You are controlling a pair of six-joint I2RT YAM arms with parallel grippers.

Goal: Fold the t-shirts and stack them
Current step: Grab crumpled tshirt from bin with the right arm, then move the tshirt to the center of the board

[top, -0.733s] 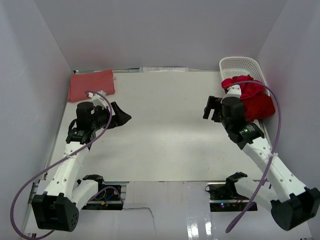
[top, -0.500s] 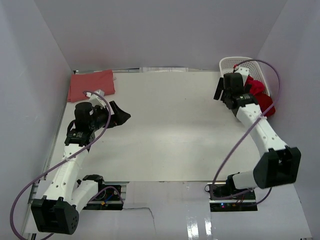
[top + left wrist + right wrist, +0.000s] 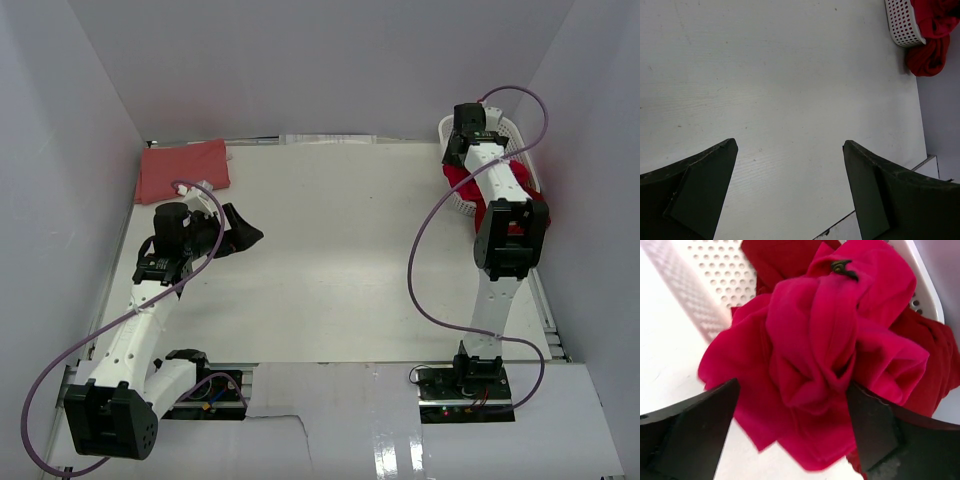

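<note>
Several crumpled crimson t-shirts (image 3: 522, 190) fill the white basket (image 3: 500, 126) at the far right and spill over its rim. In the right wrist view the bunched crimson cloth (image 3: 815, 340) lies just below my right gripper (image 3: 792, 390), which is open, its fingers on either side of the bunch and not closed on it. From above, my right gripper (image 3: 462, 150) hangs over the basket's left side. A folded salmon-pink t-shirt (image 3: 182, 170) lies at the far left corner. My left gripper (image 3: 240, 235) is open and empty over bare table, also in its wrist view (image 3: 790, 145).
The basket (image 3: 902, 22) and a hanging crimson shirt (image 3: 927, 57) show at the top right of the left wrist view. White walls close in the table on the left, back and right. The right arm's cable (image 3: 425, 250) loops over the table's right half.
My right arm has swung from the right middle of the table up and back, and its gripper now stands over the basket. My left arm has barely moved.
</note>
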